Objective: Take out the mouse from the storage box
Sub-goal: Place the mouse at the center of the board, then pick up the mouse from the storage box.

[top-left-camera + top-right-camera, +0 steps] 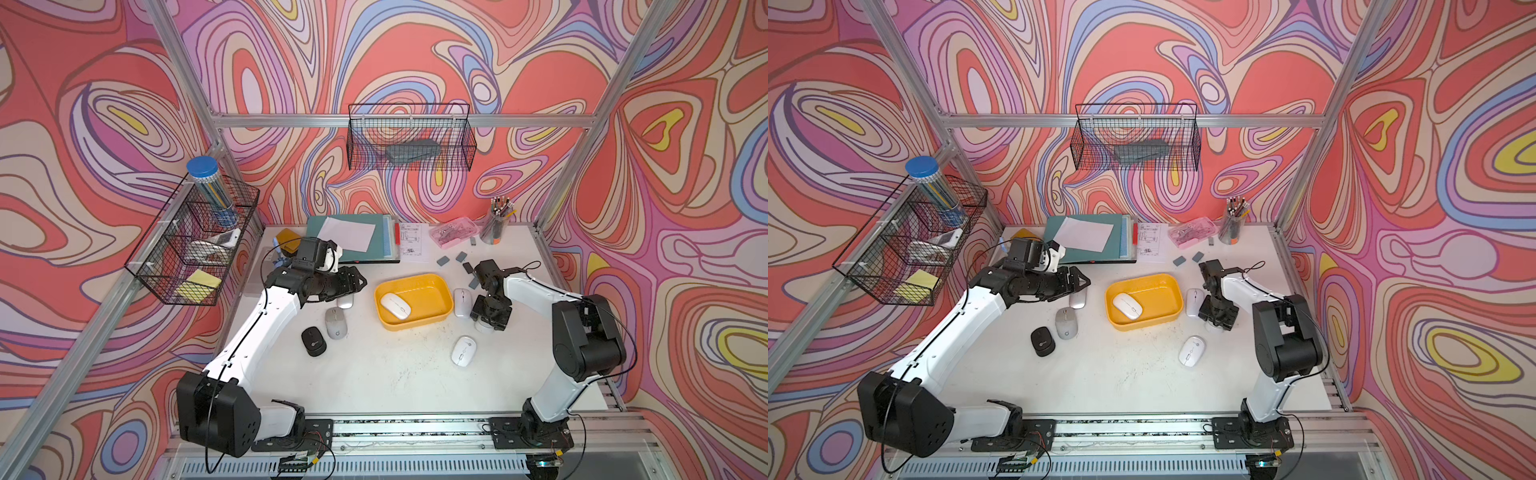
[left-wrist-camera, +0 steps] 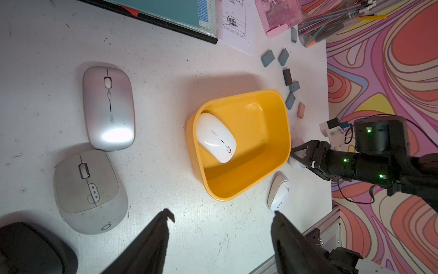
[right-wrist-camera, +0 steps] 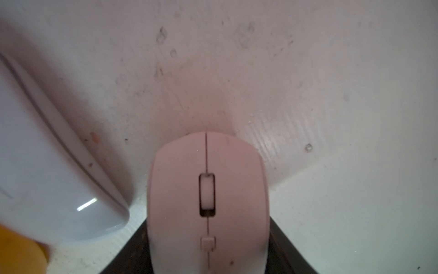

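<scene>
The mustard-yellow storage box [image 1: 419, 322] [image 1: 1144, 322] [image 2: 237, 189] stands mid-table. A white mouse [image 1: 395, 305] [image 1: 1127, 306] [image 2: 216, 137] lies inside it, at its left end in both top views. My left gripper [image 1: 359, 280] [image 2: 221, 213] hovers left of the box, open, with nothing between its fingers. My right gripper [image 1: 484, 322] [image 3: 208, 251] is low over the table just right of the box. It is shut on a pale pinkish mouse [image 3: 208, 189], whose sides sit between the black fingers; from the top the arm hides most of this mouse.
Loose mice lie around: a white one [image 1: 461, 302] beside the box's right wall, another white one [image 1: 464, 350] in front, and silver [image 1: 345, 302], grey [image 1: 336, 323] and black [image 1: 313, 341] ones at the left. Small erasers [image 1: 444, 260], a pink case [image 1: 454, 231], a pencil cup [image 1: 495, 226] and folders [image 1: 353, 241] line the back.
</scene>
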`<state>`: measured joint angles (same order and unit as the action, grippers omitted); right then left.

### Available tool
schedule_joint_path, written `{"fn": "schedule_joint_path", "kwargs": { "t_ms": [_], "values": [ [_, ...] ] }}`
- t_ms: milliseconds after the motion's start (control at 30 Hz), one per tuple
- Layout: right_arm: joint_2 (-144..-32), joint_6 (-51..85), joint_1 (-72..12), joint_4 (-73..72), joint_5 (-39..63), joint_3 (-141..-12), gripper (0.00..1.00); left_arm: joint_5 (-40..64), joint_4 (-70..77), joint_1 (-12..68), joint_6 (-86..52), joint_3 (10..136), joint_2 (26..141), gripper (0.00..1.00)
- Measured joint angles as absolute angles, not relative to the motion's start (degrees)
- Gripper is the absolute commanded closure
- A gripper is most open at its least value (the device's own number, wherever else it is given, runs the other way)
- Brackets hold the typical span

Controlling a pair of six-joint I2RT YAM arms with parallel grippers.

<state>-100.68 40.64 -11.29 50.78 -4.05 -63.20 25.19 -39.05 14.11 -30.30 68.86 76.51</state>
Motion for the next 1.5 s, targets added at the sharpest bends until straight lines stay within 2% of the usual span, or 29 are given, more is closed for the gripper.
{"fn": "schedule_joint_path", "kwargs": {
  "t_ms": [167,267,500,667,833,1033,1500],
  "values": [
    [-101.9,40.3,-11.3,50.0,-3.2,-62.7,0.26,25.2,-39.0,14.3,-30.3,68.9,76.7,0.25],
    [-101.6,39.8,-11.3,50.1,-3.2,-62.5,0.21,25.2,-39.0,14.3,-30.3,68.9,76.9,0.23],
    [-93.4,39.5,-14.3,54.0,-6.1,-62.8,0.21,25.0,-39.0,14.3,-30.3,68.9,77.1,0.22],
    [-89.2,35.8,-26.6,55.4,-7.5,-73.9,0.2,24.6,-39.1,14.3,-30.0,68.9,78.1,0.22],
    [-98.8,26.8,-36.1,52.2,-5.2,-86.4,0.18,23.4,-39.2,14.3,-29.5,68.9,78.7,0.21],
    [-112.4,17.5,-38.3,46.6,-1.7,-88.2,0.14,20.5,-39.2,14.3,-28.7,68.9,78.2,0.18],
    [-119.2,8.0,-40.7,44.4,5.2,-90.6,0.09,18.4,-39.3,14.3,-28.2,68.9,77.7,0.18]
  ]
}}
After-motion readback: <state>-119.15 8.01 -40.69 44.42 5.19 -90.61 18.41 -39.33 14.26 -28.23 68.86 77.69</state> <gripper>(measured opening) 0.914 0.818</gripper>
